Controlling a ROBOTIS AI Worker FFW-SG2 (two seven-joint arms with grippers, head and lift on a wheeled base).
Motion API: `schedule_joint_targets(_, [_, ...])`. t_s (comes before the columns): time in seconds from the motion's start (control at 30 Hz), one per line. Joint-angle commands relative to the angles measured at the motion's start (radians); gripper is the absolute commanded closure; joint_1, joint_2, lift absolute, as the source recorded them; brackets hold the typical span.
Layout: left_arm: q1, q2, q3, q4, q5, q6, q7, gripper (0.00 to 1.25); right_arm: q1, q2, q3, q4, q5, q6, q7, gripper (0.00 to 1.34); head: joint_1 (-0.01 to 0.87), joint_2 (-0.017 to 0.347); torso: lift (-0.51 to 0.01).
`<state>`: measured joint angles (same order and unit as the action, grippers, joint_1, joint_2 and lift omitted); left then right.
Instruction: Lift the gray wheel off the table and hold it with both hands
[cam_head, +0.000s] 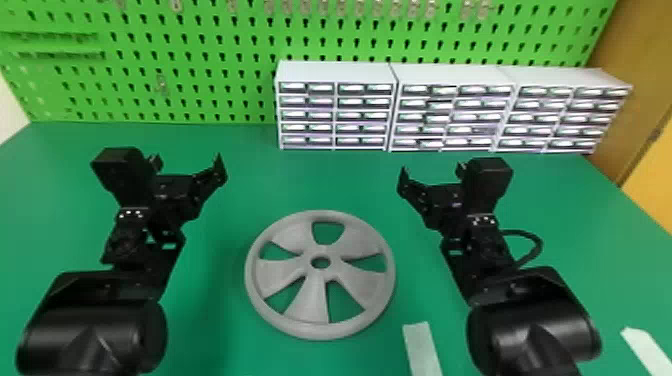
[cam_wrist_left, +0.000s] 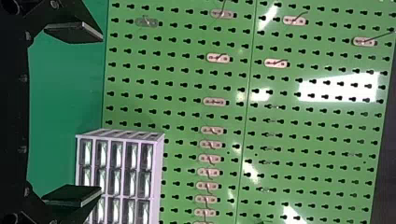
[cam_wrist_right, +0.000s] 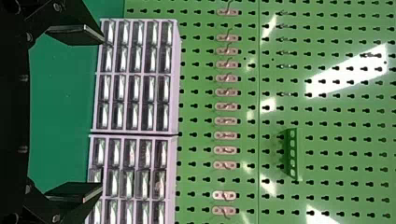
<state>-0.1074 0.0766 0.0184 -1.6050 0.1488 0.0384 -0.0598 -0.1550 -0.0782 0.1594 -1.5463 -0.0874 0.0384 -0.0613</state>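
On the green table, the gray wheel lies flat between my two sides, with my left gripper and my right gripper apart from it, both pairs of fingers spread wide and grasping nothing. I judge they are placed this way to take opposite parts of the rim, so the lift stays level (one hand alone might tip it). I can make out no writing on the wheel or the drawer cabinets behind.
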Motion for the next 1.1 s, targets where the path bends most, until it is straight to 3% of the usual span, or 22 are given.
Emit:
schedule_joint_targets(0.0, [0.0,0.0,0.0,-0.001,0.0,0.0,0.0,0.14,-0.001,0.0,-0.001,-0.002,0.0,0.006,0.0,0.19,0.711,0.015,-0.098])
schedule_joint_targets(0.6, [0.0,0.0,0.0,-0.001,0.0,0.0,0.0,0.14,-0.006,0.0,0.0,-0.014,0.006,0.041,0.0,0.19,0.711,0.015,-0.098])
schedule_joint_targets(0.9, [0.0,0.0,0.0,-0.001,-0.002,0.0,0.0,0.14,-0.02,-0.002,0.003,-0.057,-0.006,0.164,-0.003,0.11,0.711,0.015,-0.098])
schedule_joint_targets(1.07, [-0.002,0.0,0.002,0.0,-0.002,0.0,0.0,0.14,-0.037,-0.003,0.009,-0.11,-0.046,0.318,-0.041,0.09,0.711,0.015,-0.098])
